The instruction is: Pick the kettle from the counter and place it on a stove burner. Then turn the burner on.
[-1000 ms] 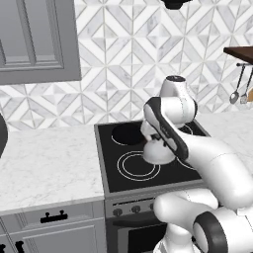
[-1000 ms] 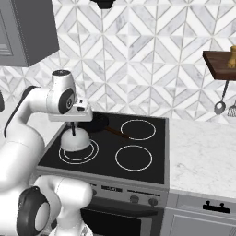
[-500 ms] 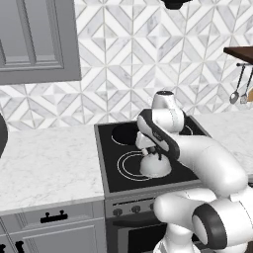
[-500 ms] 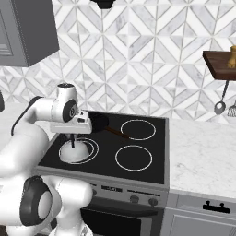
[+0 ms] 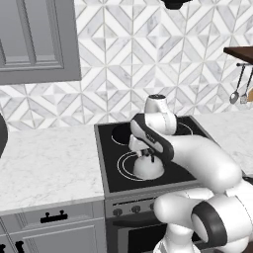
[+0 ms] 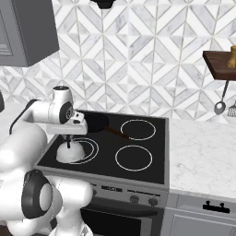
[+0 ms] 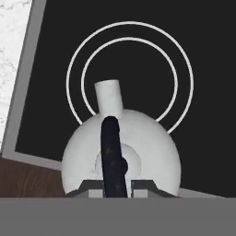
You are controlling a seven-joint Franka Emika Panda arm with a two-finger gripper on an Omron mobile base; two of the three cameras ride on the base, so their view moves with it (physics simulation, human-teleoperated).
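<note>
The kettle (image 5: 148, 168) sat on the black glass cooktop (image 6: 138, 173) at the front left, overlapping the near part of the double-ring stove burner (image 7: 130, 73); whether it rested on the glass or hung just above could not be told. In the hand view the kettle (image 7: 120, 152) covered the ring's lower arc and reached toward the cooktop's front edge, with brown floor beyond that edge. The claw (image 7: 112, 159) was closed on the kettle's dark top handle, the handle (image 7: 110, 143) lying across the dome, spout pointing away over the rings. The white marble counter (image 5: 47, 163) lay left of the stove, bare and open right up to the cooktop's left rim. A flat black pan (image 6: 97, 122) stood on the rear left burner, just behind the kettle (image 6: 69, 152), its handle angled toward the cooktop's middle. The two right single-ring burners (image 6: 133, 157) were bare, with free room there. Knobs (image 6: 134, 199) ran along the stove's front panel. Utensils (image 6: 221, 103) hung under a wooden shelf at far right, well apart. No readable writing anywhere.
</note>
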